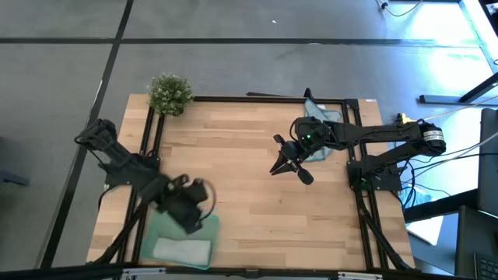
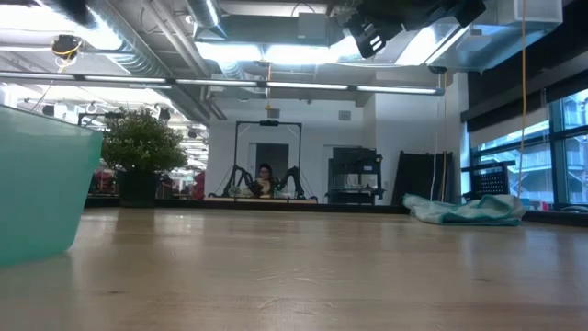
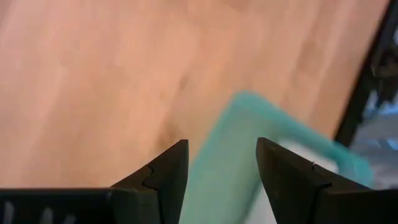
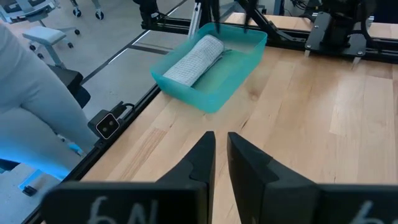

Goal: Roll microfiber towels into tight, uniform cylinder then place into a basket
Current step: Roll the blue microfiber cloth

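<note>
The grey towel (image 4: 198,58) lies rolled in the basket (image 1: 204,230) at the table's (image 1: 257,194) near left; the blue towel (image 1: 323,117) sits crumpled far right. The right hand (image 1: 289,167), nearly closed and empty, should turn back, spread it flat first. The left hand (image 3: 219,171) hovers half-open over the basket.

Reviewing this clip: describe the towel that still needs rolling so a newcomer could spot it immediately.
Start at the wooden table and go to its far right corner, across from the small potted plant. There lies the light blue towel, loose and crumpled, partly under the right arm. The other towel, the grey one, sits rolled inside the mint-green basket at the near left.
</note>
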`<control>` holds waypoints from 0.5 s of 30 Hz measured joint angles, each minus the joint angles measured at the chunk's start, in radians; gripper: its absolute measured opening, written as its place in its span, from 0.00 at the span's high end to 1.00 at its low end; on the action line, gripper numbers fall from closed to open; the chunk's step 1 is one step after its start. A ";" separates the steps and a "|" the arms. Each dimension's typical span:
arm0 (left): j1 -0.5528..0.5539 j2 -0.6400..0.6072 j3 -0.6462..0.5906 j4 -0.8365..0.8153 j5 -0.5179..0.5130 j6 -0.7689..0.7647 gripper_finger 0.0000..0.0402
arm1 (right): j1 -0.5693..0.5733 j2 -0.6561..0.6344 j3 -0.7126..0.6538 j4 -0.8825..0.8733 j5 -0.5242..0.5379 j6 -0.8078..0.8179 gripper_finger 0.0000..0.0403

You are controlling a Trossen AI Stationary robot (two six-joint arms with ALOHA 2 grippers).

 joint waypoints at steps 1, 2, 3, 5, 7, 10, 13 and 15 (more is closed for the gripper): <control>0.039 0.001 0.000 0.012 0.000 0.033 0.54 | 0.000 0.000 0.000 0.000 0.000 0.000 0.89; 0.077 0.003 0.000 0.023 -0.001 0.064 0.54 | 0.000 0.000 0.000 0.000 0.000 0.000 0.89; 0.114 0.004 0.000 0.034 -0.003 0.090 0.54 | 0.000 0.000 0.000 0.000 0.000 0.000 0.89; 0.176 0.005 0.000 0.052 -0.008 0.131 0.54 | 0.000 0.000 0.000 0.000 0.000 0.000 0.89; 0.223 0.005 0.000 0.073 -0.008 0.168 0.54 | 0.000 0.000 0.000 0.002 0.000 0.000 0.89; 0.270 0.005 0.000 0.090 -0.007 0.220 0.54 | 0.000 0.000 0.000 0.040 0.000 0.011 0.89; 0.302 0.005 0.000 0.095 -0.007 0.272 0.54 | 0.000 0.000 0.000 0.047 -0.001 0.070 0.89; 0.323 0.005 0.000 0.095 -0.006 0.305 0.54 | 0.000 0.001 0.000 0.047 -0.001 0.096 0.89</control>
